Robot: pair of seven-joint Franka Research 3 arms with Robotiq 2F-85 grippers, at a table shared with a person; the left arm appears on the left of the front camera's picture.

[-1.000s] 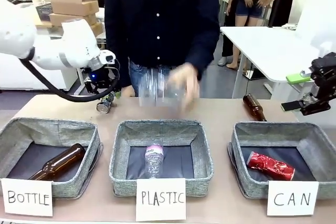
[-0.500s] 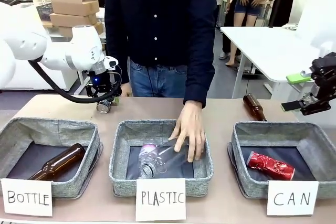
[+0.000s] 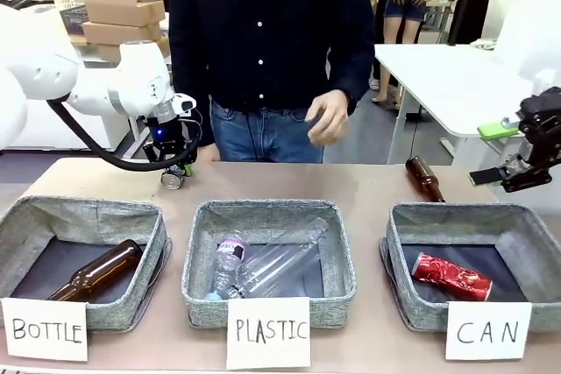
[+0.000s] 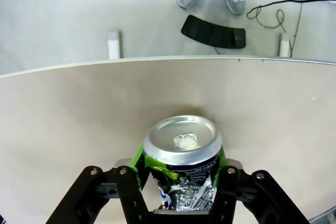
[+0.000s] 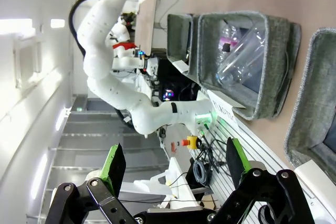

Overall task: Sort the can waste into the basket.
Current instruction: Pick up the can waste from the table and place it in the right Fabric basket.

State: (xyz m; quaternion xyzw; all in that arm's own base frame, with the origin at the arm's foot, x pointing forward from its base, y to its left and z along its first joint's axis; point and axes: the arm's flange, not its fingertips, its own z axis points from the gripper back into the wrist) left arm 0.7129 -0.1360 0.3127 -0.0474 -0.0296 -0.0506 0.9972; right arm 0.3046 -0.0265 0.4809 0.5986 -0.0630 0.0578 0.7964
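- Beige desk, three grey fabric baskets in a row along its near edge, each with a hand-lettered white card.
- BOTTLE basket at the near left corner, PLASTIC basket mid-edge, CAN basket at the near right corner.
- Right gripper just off the right edge, jaws wide apart, empty.
- Left gripper at the far edge near the left corner, green pads pressed on both sides of the silver can; dark print unreadable.
- Red can lying inside the CAN basket.
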